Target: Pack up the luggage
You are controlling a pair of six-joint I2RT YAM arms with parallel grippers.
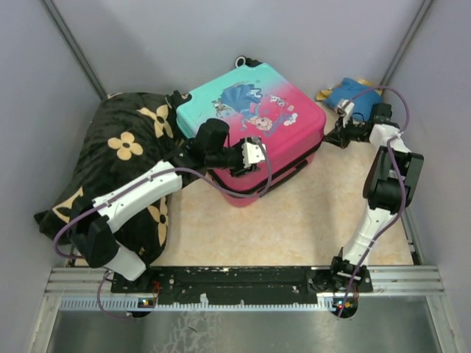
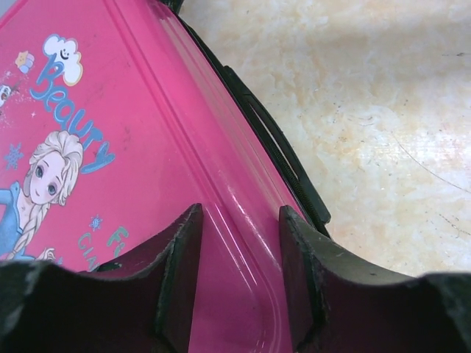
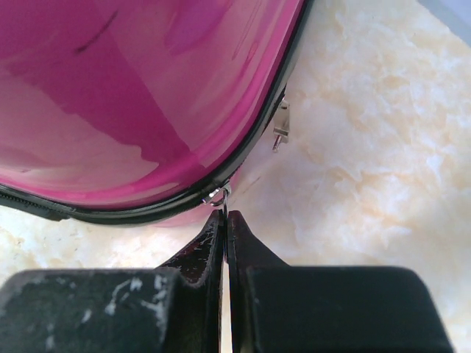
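Top external view: shows the luggage (image 1: 250, 110) lying flat with its lid down, at the middle back of a pale marbled tabletop (image 1: 294, 213). Places the left gripper (image 1: 254, 154) over the lid's near edge and the right gripper (image 1: 335, 136) at the case's right corner. Shows a black flowered blanket (image 1: 125, 147) heaped outside the case on the left, and a blue and yellow soft toy (image 1: 349, 92) at the back right. Suggests packing is near its end, with zipping in hand; cannot tell what lies inside. Encloses everything in plain grey walls (image 1: 221, 37).

Left wrist view: shows fingers (image 2: 180, 257) spread over the pink lid, gripping nothing; contact unclear.

Right wrist view: shows fingers (image 3: 213, 235) pressed together, pinching a zipper pull (image 3: 221, 194) on the black zip seam (image 3: 147, 209). Shows a second pull (image 3: 280, 131) hanging nearby, so closing seems unfinished.
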